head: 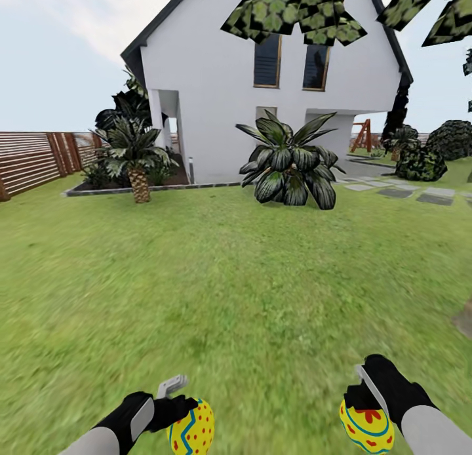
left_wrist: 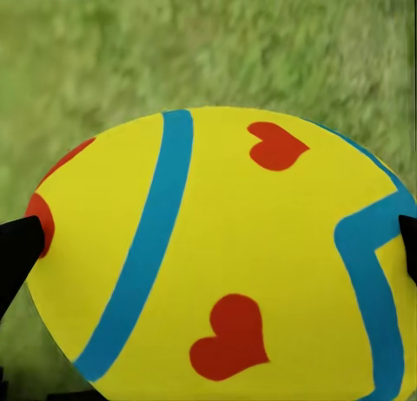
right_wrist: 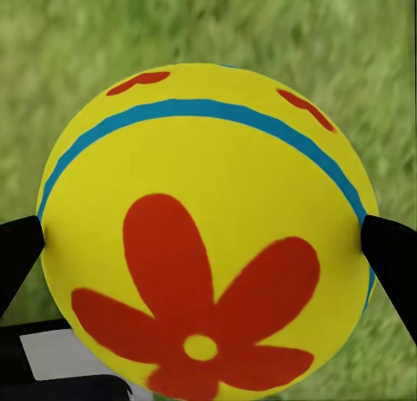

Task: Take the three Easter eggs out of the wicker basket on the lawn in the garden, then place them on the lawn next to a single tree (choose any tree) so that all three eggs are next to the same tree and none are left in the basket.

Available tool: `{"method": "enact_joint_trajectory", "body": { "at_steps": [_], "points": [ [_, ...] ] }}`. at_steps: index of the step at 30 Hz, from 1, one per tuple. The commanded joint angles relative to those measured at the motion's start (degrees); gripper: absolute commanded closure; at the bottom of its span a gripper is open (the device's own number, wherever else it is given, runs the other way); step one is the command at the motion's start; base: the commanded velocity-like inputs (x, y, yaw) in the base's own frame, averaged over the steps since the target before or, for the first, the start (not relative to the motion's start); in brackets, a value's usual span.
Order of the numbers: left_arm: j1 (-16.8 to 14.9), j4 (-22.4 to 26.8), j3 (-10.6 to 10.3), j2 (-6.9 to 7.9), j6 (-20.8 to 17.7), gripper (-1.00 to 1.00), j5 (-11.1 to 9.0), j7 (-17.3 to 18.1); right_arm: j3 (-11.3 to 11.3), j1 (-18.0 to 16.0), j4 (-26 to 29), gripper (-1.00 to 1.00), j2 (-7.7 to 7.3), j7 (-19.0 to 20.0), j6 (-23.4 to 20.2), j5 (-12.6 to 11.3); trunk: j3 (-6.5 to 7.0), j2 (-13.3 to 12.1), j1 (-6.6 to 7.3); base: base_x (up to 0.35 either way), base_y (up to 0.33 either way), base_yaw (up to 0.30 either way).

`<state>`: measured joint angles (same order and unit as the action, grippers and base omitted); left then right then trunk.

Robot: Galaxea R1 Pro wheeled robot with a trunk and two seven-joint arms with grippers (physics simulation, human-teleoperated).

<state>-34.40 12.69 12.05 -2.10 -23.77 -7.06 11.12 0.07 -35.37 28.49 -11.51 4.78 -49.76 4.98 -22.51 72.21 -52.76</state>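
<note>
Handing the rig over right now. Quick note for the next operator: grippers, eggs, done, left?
Left gripper: shut on an Easter egg, red-dotted.
Right gripper: shut on a second egg, red flower mark.
Both are held low over the lawn; the view faces the house.
Done: two eggs picked up.
Left: set both on the grass by one tree, then bring the third egg to that tree.

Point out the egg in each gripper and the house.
Left egg (head: pixel 192 430), head view, its red-dotted side.
Right egg (head: pixel 366 429), head view, its banded face.
House (head: pixel 216 81), head view, its white wall.
</note>
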Motion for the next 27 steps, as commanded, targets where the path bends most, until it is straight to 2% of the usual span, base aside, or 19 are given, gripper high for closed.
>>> {"method": "enact_joint_trajectory", "body": {
  "at_steps": [1,19,27],
  "points": [
    [0.0,0.1,0.2,-0.01,-0.5,1.00,-0.6,0.0,0.0,0.0,0.1,1.00,-0.01,0.5,-0.3,0.6,-0.07,0.0,-0.04,0.338,0.106,-0.300],
    [0.0,0.0,0.2,-0.03,-0.5,1.00,-0.6,0.0,0.0,0.0,0.1,1.00,-0.01,0.5,-0.2,0.6,-0.07,0.0,-0.04,0.337,0.097,-0.300],
    [0.0,0.1,0.2,-0.01,-0.5,1.00,-0.7,0.0,0.0,0.0,0.1,1.00,-0.01,0.5,-0.3,0.6,-0.07,0.0,-0.04,0.320,0.184,-0.300]
  ]
}}
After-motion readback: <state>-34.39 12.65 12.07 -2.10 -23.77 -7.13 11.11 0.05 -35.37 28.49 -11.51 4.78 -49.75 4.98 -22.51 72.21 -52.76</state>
